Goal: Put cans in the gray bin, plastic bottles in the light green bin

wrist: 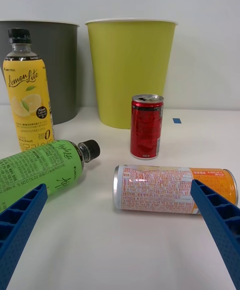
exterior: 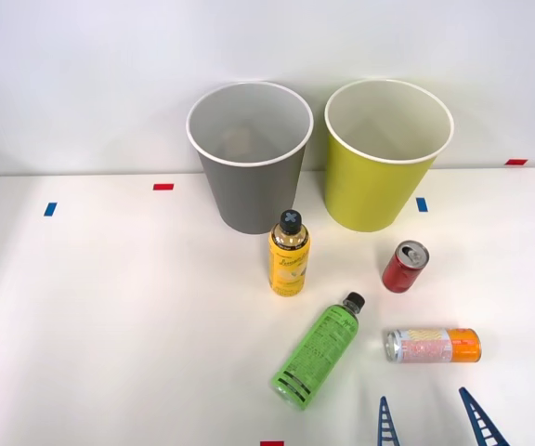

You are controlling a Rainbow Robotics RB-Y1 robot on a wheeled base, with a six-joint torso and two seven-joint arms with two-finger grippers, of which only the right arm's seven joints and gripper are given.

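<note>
So the white table (exterior: 110,307) has both tall tapered buckets standing at the back, side by side: the gray bin with the white rim (exterior: 250,158) on the robot's left, the yellow-green bin with the white rim (exterior: 385,153) on its right. Just in front of the gray one, the short yellow-labelled plastic bottle with a black cap (exterior: 289,254) stands upright. The longer bright green plastic bottle (exterior: 319,351) is lying on its side nearer the robot, black cap pointing toward the bins. The short red metal can (exterior: 404,267) stands upright in front of the yellow-green bin, silver top up. The slim orange, pink and white can (exterior: 433,345) lies on its side, just to the right of the green bottle, silver top facing it. The right gripper (exterior: 430,423) sits at the near edge with its blue ribbed fingers (wrist: 220,220) spread wide, holding nothing, with the orange can straight ahead of it. A few red and blue tape marks (exterior: 163,187) are stuck on the table.
</note>
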